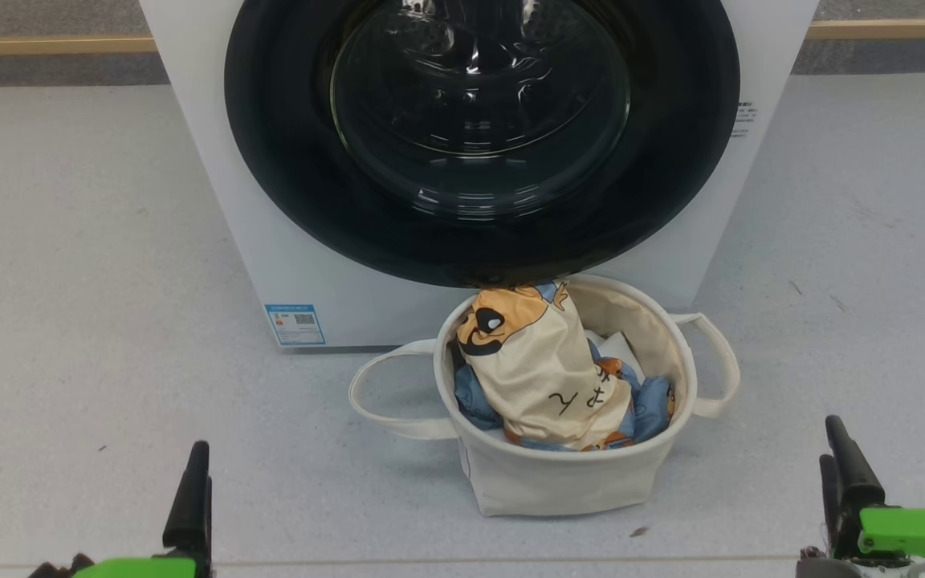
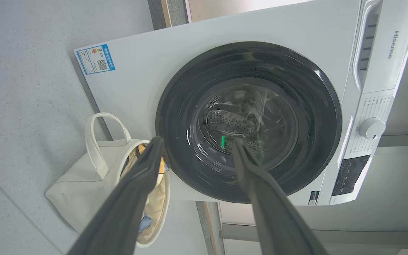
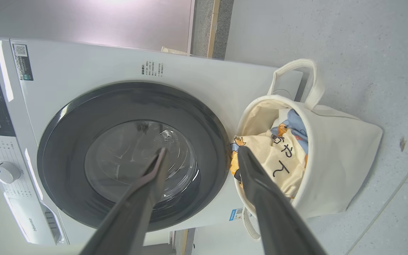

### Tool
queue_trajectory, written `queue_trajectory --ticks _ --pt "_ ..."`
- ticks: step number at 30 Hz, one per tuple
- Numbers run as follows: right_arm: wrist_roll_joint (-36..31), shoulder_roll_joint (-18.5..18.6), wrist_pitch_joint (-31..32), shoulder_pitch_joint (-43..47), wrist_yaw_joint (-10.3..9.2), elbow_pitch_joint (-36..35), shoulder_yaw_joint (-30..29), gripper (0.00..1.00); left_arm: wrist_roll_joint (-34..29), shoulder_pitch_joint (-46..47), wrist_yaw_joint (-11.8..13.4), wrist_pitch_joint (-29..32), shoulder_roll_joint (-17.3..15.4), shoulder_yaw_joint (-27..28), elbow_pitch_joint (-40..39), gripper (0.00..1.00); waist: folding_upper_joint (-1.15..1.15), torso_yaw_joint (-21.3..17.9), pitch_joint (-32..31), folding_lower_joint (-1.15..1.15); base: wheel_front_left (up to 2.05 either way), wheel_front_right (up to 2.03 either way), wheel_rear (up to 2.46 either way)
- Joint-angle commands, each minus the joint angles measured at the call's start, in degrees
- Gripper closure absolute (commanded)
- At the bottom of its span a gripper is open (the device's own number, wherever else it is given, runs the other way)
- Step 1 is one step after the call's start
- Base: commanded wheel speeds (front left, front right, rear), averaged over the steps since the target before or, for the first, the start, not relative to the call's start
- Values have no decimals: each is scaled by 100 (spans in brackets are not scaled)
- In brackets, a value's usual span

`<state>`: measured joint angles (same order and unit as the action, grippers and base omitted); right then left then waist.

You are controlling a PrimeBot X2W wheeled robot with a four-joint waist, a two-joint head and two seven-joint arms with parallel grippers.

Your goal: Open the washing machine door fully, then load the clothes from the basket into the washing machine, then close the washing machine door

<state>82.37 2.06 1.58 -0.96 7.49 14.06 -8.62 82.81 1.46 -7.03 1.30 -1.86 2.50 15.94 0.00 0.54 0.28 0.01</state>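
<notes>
- A pale grey speckled floor (image 1: 69,321) is stretching out in the head view, and the white washing machine (image 1: 205,201) is standing on it.
- The washing machine door (image 1: 286,160) is sitting shut, its shiny black ring going around the clear glass.
- The basket (image 1: 575,482) is standing on the floor just in front of the machine, right under the door.
- The clothes (image 1: 543,369) are lying inside the basket. The cream one with the bear face is lying on top and the blue ones are peeking out under it.
- The left gripper (image 1: 196,474) is hanging at the lower left and the right gripper (image 1: 836,449) at the lower right. Both are staying well apart from the basket and are holding nothing.
- In the left wrist view, the left gripper's jaws are standing wide open with nothing between them. They are pointing at the shut door, and the basket is sitting beside it.
- A blue label (image 2: 95,59) is sticking to the machine's front, and a round knob (image 2: 371,128) is sitting on the panel.
- In the right wrist view, the right gripper's jaws are standing wide open and empty too. One finger is lying across the door glass and the other across the basket with the clothes in it.
</notes>
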Motion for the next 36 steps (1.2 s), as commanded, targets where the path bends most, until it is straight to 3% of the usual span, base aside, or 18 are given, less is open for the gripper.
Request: queue_trajectory --ticks 1,7,18,36 --pt "-140 35 -83 -305 0 -265 -1 0 -137 299 -13 -61 -47 33 -264 0 0 3 -1 -1 0 0 0" --pt "-541 38 -184 -374 0 -473 104 0 -780 383 46 -161 -50 -42 -565 0 0 19 -7 -1 0 0 0" --pt "-2120 98 -369 -610 0 -771 507 0 -2069 559 393 -345 -57 -413 -1038 0 0 57 10 -1 0 0 0" --pt "-4035 204 -671 -809 0 -609 739 0 -4081 887 1100 -646 -85 -1212 -720 0 0 194 12 -1 0 0 0"
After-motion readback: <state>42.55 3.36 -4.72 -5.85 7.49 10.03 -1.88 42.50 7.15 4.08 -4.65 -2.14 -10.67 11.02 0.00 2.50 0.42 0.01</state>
